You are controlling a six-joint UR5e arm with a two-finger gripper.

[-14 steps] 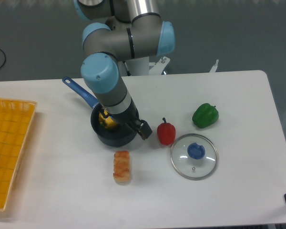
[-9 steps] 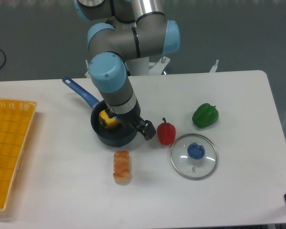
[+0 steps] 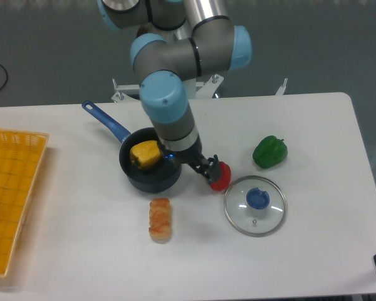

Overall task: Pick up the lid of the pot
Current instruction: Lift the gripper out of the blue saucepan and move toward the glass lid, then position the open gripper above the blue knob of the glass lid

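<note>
Pot lid: it lies on the white table in front of you, to the camera view's right, apart from the gripper. Above the table's far side is the robot arm, reaching down. As for progress, your lid is yet to be grasped or lifted; reaching it, closing on it and raising it all remain. At the left edge you have an orange basket. The blue-handled black pan holds a yellow item. You see the gripper between pan and lid, over the table; its fingers are parted. The lid looks round and see-through, probably glass, with a thin greyish rim, resting flat. Beyond it is a green pepper; just beside it, a red one, partly covered. Your likely grasping point is the lid's round blue knob, facing up.
</note>
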